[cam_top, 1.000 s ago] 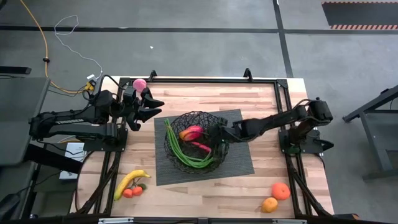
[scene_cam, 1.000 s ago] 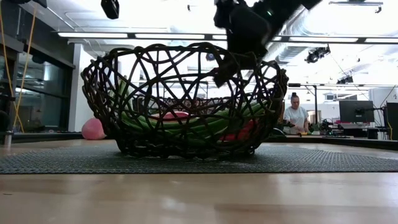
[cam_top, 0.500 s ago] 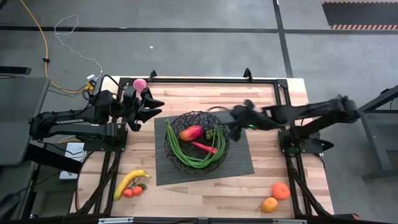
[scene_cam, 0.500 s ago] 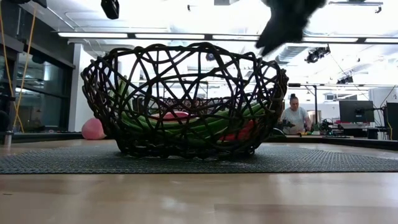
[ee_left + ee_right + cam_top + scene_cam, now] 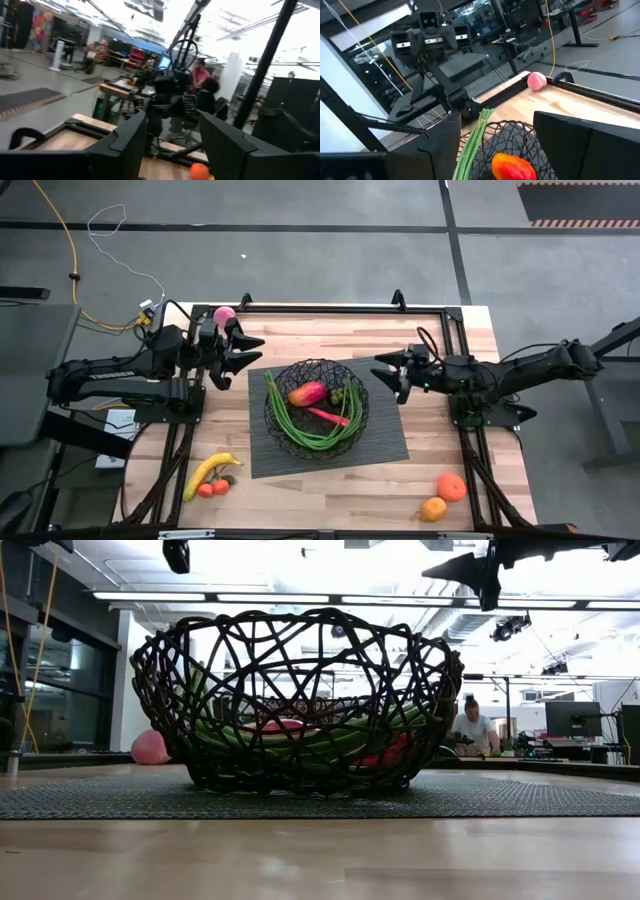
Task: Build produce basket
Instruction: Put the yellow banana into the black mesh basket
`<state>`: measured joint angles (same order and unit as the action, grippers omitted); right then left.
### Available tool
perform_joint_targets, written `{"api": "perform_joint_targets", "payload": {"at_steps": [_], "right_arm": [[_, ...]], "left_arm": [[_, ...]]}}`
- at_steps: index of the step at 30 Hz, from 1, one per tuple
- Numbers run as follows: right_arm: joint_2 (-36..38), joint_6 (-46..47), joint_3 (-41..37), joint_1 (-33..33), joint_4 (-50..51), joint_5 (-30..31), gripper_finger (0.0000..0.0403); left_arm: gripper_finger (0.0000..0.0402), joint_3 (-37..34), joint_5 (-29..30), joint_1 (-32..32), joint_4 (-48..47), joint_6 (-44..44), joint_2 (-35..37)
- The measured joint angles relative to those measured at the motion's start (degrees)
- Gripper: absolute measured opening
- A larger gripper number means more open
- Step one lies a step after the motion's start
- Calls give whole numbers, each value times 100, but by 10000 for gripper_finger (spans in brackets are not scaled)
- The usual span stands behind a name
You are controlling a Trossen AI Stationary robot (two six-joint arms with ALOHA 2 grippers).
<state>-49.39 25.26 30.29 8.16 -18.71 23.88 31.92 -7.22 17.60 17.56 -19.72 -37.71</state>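
Looking down, high view: basket [image 5: 316, 406] sits frame centre on mat [image 5: 385, 442], holding mango [image 5: 307, 393], chili [image 5: 330, 417], beans [image 5: 290, 425]. Right gripper [image 5: 393, 373] hangs right of basket, fingers spread, empty. Oranges [image 5: 444, 496] lie lower right, on right arm's side, nearer it than banana [image 5: 208, 470] at lower left. Left gripper [image 5: 241, 353] waits upper left beside pink ball [image 5: 224, 315], fingers parted, empty.
Low view: basket fills centre.
Right wrist view: mango low centre.

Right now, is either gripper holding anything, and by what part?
Nothing is held. The right gripper hangs open beside the round black wire-mesh basket; the left gripper waits open, empty, near the pink ball.
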Motion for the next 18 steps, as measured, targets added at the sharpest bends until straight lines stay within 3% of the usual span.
{"api": "perform_joint_targets", "payload": {"at_steps": [9, 18], "right_arm": [[-11, -132, 34, 0, 6, -2, 231], [-11, -132, 37, 0, 8, -2, 231]], "left_arm": [[192, 0, -28, -1, -4, 146, -7], [271, 0, -114, -1, -27, -94, -74]]}}
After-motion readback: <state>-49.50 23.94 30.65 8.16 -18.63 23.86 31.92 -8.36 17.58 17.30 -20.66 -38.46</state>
